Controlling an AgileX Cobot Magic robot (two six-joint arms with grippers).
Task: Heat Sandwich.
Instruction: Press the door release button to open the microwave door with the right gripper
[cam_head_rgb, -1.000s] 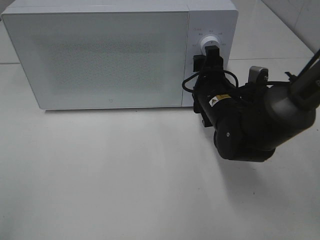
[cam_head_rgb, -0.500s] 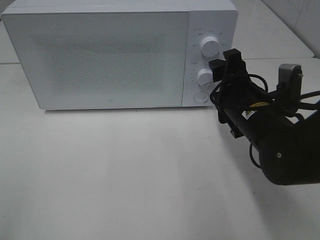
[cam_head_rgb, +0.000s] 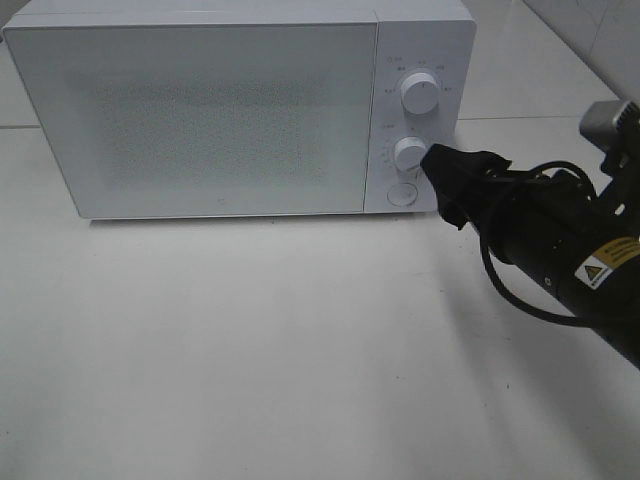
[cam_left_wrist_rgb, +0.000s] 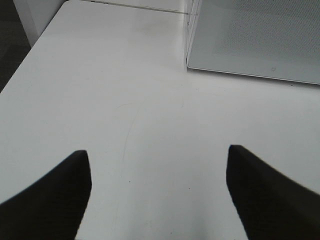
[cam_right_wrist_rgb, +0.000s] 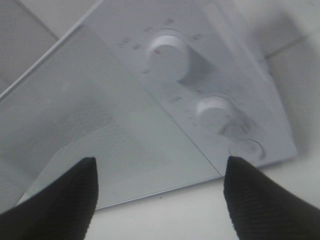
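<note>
Plainly, the boxy white microwave oven (cam_head_rgb: 200, 110) stands at the back of the white desk (cam_head_rgb: 250, 350) with its speckled door closed. The sandwich shows in no view, so where it lies cannot be told.

The right gripper (cam_right_wrist_rgb: 160, 161) is held up in front of the microwave's control panel. Its two dark fingers are spread wide, with nothing between them. From the high camera its black tip sits just beside the lower white round knob (cam_head_rgb: 409, 153). It is below the upper white round knob (cam_head_rgb: 419, 93) and near the small round button (cam_head_rgb: 400, 194). Whether it touches the panel cannot be told.

The left gripper (cam_left_wrist_rgb: 157, 150) hangs over bare desk off the microwave's left front corner, its fingers likewise wide apart and holding nothing.
</note>
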